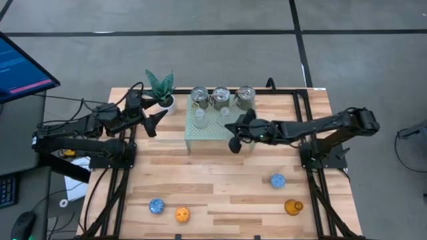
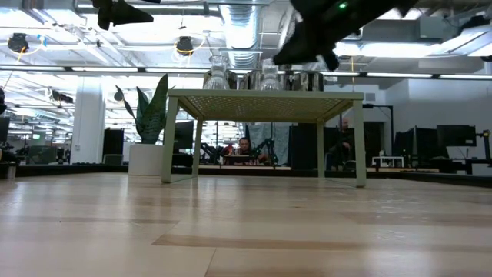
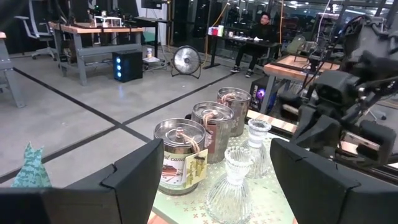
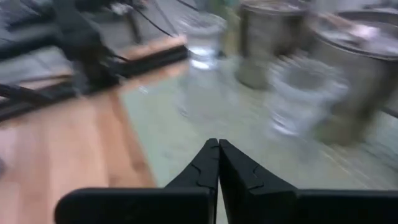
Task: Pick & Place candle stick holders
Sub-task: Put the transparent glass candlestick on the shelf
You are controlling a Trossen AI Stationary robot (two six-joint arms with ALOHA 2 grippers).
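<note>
Spanning most of the high view, the wooden bench point(image 1: 220, 180) carries a pale green perforated stand point(image 1: 213, 131) near its far edge. The left arm point(image 1: 80, 130) lies well to the left of the stand, its left gripper point(image 1: 155, 113) aimed at the stand with the fingers point(image 3: 134, 180) spread wide and nothing between them. The right arm point(image 1: 320, 125) reaches in from the stand's right, and the right gripper point(image 1: 235, 133) hangs over the stand's right front corner, its fingers point(image 4: 219, 163) pressed together, holding nothing. A green plant point(image 1: 161, 87) in a white pot stands just left of the stand. On the stand's far side sit three silver holders point(image 1: 221, 97) in a row, with two clear glass holders point(image 1: 199, 117) just in front of them. Well in front of the stand, on the bare bench, lie two blue holders point(image 1: 277, 181), an orange holder point(image 1: 182, 214) and an amber holder point(image 1: 292, 207).
</note>
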